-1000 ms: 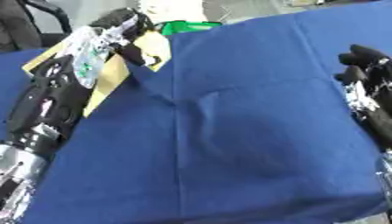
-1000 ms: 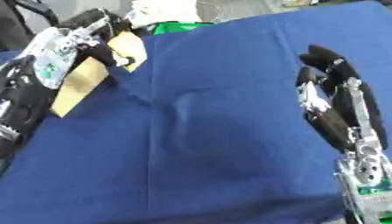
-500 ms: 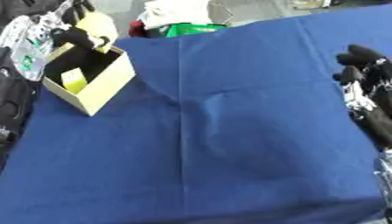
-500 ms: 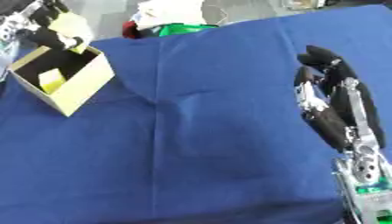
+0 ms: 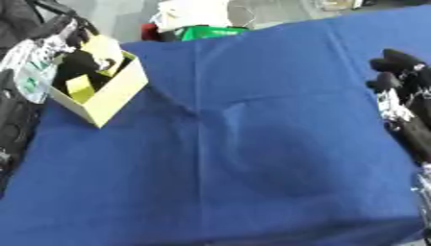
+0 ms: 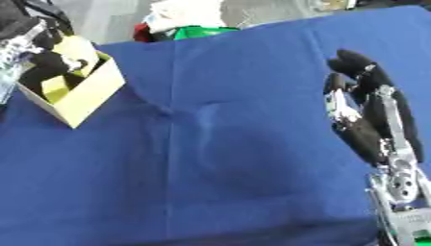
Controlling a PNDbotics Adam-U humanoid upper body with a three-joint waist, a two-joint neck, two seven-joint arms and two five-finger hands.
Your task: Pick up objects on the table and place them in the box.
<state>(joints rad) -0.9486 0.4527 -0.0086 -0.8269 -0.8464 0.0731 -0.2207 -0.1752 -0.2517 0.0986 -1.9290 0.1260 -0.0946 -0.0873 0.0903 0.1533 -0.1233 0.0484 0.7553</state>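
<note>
Much of your left hand (image 5: 80, 62) is cut off at the upper left edge or sunk in the box (image 5: 114, 96) — you can see dark fingers reaching down into the open top, but whether they are curled round anything cannot be told. One box is on the table, a pale yellow one at the far left of the blue cloth (image 5: 252, 144), tilted askew to the view. Inside it you can make out one yellow-green block (image 6: 55, 89) against the near wall, and a pale yellow shape (image 5: 103, 48) above the fingers that is hard to identify. Your right hand (image 6: 366, 117) stands idle at the right edge, fingers up and relaxed, holding nothing — well above the cloth. Beyond the far edge of the cloth lie a green thing (image 5: 206, 32) and a white one (image 5: 189, 12), both blurred.
</note>
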